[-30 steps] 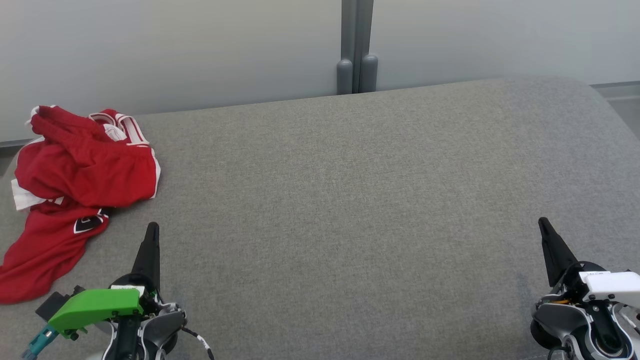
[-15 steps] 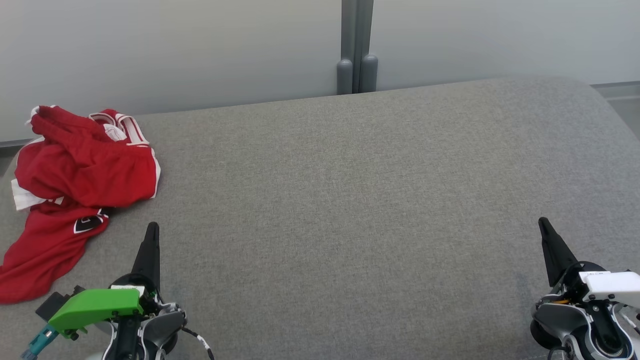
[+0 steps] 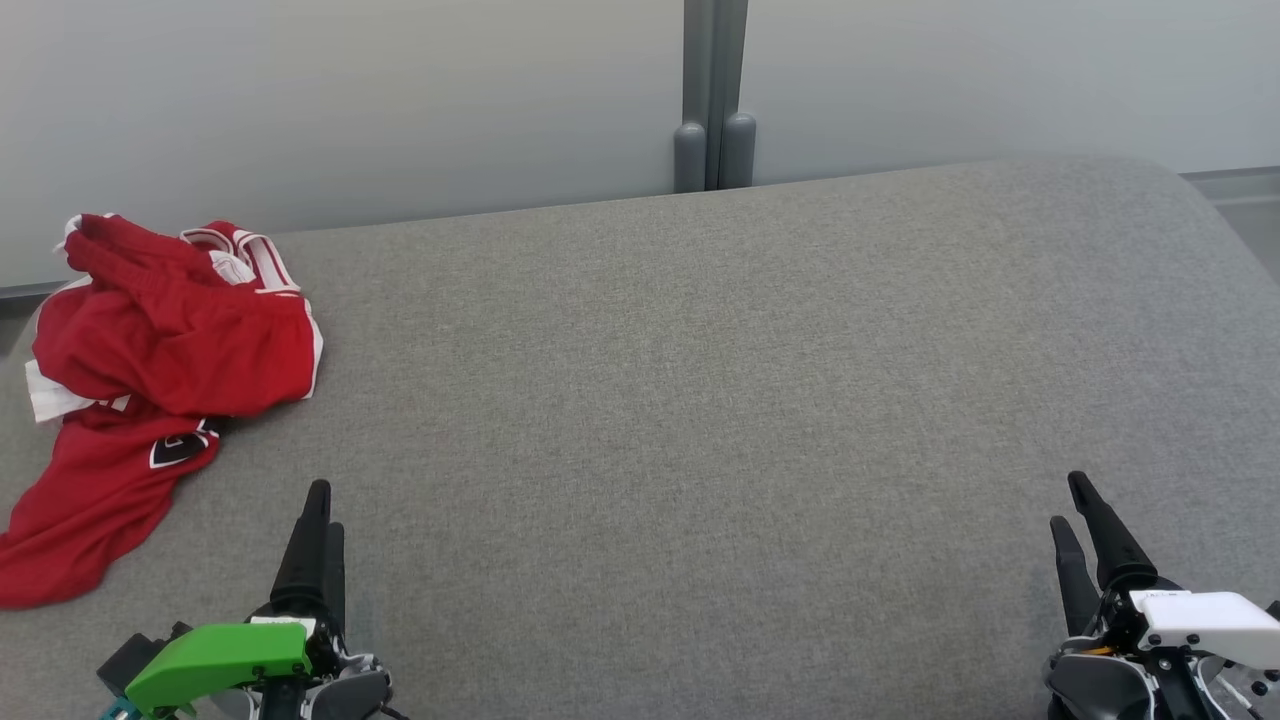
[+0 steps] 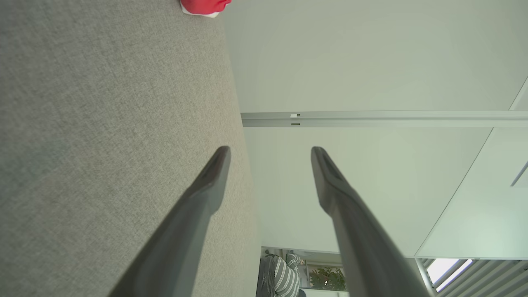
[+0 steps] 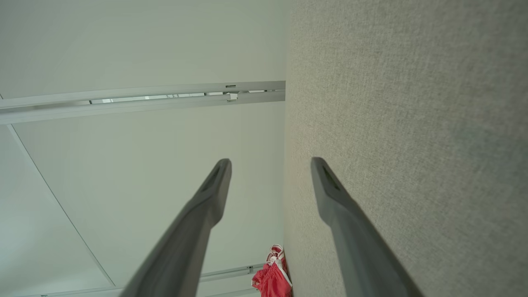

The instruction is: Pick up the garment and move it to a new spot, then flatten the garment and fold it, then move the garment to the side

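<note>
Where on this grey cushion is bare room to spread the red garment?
Everything right of the garment is bare: the middle of the cushion, from the grey post at the back to the right edge. Only the far left corner is crowded.

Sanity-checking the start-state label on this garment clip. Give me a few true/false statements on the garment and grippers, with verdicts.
1. The red garment lies crumpled at the left end of the grey cushion. True.
2. The left gripper is shut on the garment. False: its fingers stand apart, hold nothing and are short of the cloth.
3. The right gripper is open and empty. True.
4. The garment is folded flat in the middle of the cushion. False: it is an unfolded heap near the far left corner.
5. A grey post stands behind the cushion's far edge. True.
</note>
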Tool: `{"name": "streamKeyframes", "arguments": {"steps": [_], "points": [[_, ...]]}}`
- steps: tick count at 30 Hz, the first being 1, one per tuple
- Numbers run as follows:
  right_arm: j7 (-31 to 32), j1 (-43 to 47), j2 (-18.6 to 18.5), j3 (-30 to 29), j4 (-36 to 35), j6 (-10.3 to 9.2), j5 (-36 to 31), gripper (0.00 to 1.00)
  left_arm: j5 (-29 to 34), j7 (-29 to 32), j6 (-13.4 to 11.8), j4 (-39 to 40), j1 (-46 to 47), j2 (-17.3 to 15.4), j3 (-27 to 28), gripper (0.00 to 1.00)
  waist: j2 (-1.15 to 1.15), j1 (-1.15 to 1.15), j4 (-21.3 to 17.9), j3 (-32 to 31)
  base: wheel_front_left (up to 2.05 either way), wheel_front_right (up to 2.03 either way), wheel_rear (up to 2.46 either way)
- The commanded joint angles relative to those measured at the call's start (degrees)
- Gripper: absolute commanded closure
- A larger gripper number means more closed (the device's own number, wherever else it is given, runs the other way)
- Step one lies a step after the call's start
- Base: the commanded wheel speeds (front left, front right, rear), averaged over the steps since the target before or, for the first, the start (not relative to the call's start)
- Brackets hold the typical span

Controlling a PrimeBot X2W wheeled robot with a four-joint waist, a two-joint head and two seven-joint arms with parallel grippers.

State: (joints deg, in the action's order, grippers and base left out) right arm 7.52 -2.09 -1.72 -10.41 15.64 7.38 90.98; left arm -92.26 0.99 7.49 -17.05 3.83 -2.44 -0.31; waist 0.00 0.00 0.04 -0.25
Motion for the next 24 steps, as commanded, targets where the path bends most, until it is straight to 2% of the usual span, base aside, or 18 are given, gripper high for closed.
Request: {"name": "streamKeyframes", "arguments": {"steps": [1, 13, 24], "points": [[-0.54, -0.22, -0.45, 0.19, -1.2, 0.09, -0.63, 0.0, 1.0, -0.36, 0.04, 1.14, 0.47, -0.16, -0.26, 0.0, 0.0, 0.0, 0.01, -0.03, 0.0, 0.0, 0.0], [-4.21, 1.04, -0.61, 1.02, -4.65, 0.1, -10.92, 0.0, 11.48, -2.96, -1.33, 4.34, -0.2, -0.22, -1.37, 0.0, 0.0, 0.0, 0.08, -0.44, 0.0, 0.0, 0.0], [-7.16, 1.73, -0.71, 1.56, -8.28, 0.11, -22.34, 0.0, 25.21, -5.08, -4.06, 8.21, -0.69, -0.28, -3.0, 0.0, 0.0, 0.0, 0.16, -0.78, 0.0, 0.0, 0.0]]}}
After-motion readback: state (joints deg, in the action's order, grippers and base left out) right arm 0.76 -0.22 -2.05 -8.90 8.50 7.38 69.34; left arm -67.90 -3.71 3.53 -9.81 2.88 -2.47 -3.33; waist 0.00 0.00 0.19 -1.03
